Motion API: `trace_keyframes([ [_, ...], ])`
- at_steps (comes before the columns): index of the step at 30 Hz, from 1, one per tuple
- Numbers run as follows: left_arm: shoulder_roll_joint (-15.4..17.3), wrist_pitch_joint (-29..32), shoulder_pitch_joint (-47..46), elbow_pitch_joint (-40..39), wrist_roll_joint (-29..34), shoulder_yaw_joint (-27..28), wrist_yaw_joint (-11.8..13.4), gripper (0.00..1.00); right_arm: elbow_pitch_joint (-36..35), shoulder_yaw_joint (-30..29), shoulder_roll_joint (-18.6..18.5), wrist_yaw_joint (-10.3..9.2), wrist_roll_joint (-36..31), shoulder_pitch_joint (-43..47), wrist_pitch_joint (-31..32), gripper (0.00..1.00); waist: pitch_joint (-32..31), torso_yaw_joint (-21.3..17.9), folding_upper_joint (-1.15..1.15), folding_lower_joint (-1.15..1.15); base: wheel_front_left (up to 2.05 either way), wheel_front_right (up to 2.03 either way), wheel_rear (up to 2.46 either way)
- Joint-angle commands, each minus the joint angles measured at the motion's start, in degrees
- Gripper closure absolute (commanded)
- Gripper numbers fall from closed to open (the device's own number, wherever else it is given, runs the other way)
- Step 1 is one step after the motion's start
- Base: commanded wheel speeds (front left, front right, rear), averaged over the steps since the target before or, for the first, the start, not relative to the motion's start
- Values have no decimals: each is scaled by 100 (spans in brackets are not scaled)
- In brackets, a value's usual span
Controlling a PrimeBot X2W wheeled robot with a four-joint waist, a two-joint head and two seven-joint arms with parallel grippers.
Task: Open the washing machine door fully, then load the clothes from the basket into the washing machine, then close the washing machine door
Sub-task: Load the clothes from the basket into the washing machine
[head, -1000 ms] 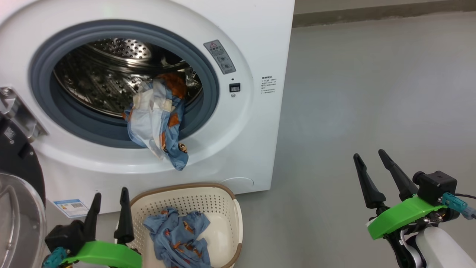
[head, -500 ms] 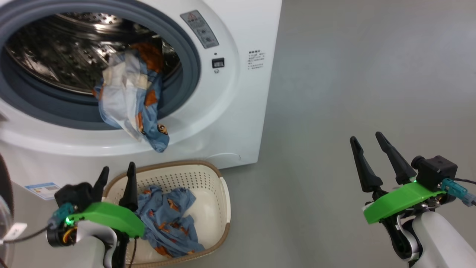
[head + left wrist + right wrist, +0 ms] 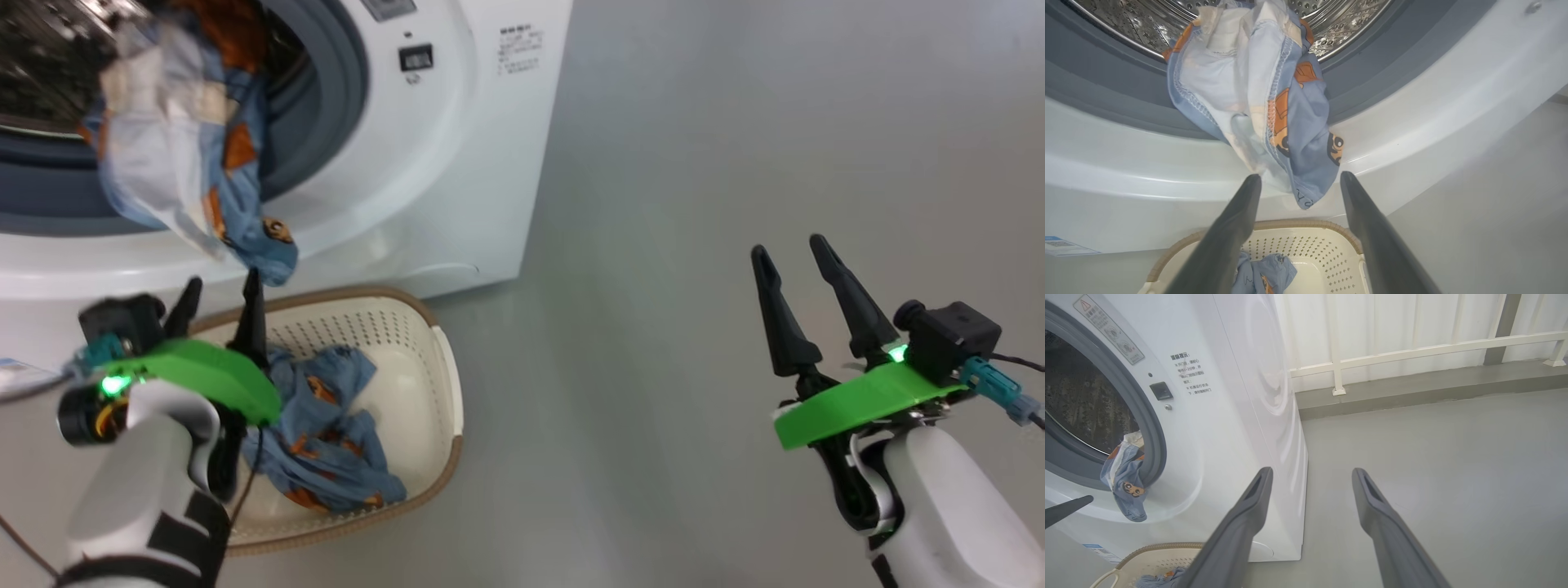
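Observation:
The white washing machine has its opening uncovered; the washing machine door is out of view. A blue garment with orange prints hangs from the steel drum over the grey ring, down the front. My left gripper is open just below its hanging end, which dips between the fingertips; contact is not clear. Beneath stands the cream basket with more blue clothes in it. My right gripper is open and empty above bare floor to the right.
Grey floor stretches right of the machine. A white railing on a low ledge runs behind it. A blue label sticker sits low on the machine's front. The basket stands close against the machine's base.
The head camera has swung down and right, so the machine slid up and left. My left gripper has moved from beside the basket to just under the hanging garment. Both grippers stay open.

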Motion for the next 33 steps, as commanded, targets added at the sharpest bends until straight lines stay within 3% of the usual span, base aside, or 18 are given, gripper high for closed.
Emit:
trace_keyframes([
  [1,236,28,-227,-20,-64,80,2,0,-178,39,38,32,-120,-66,-46,0,367,-239,0,0,0,0,0],
  [9,395,193,-968,598,-338,-94,2,0,-251,1,205,32,-179,-208,-46,0,763,-384,0,0,0,0,0],
  [16,581,241,-1461,1262,-521,75,101,0,-261,-43,262,32,-195,-268,-46,0,937,-490,0,0,0,0,0],
  [27,658,-100,-1779,1386,-623,197,71,0,-296,-97,287,32,-231,-286,-46,0,1065,-464,0,0,0,0,0],
  [28,646,-112,-1785,1390,-615,192,69,22,-291,-98,287,32,-237,-289,-46,0,1065,-452,0,0,0,0,0],
  [29,631,-121,-1786,1394,-608,185,66,56,-286,-97,288,32,-242,-293,-46,0,1061,-439,0,0,0,0,0],
  [30,619,-127,-1784,1397,-595,170,61,100,-279,-97,288,32,-247,-296,-46,0,1053,-425,0,0,0,0,0],
  [33,578,-139,-1769,1369,-556,107,39,100,-266,-87,299,32,-268,-305,-46,0,1018,-380,0,0,0,0,0],
])
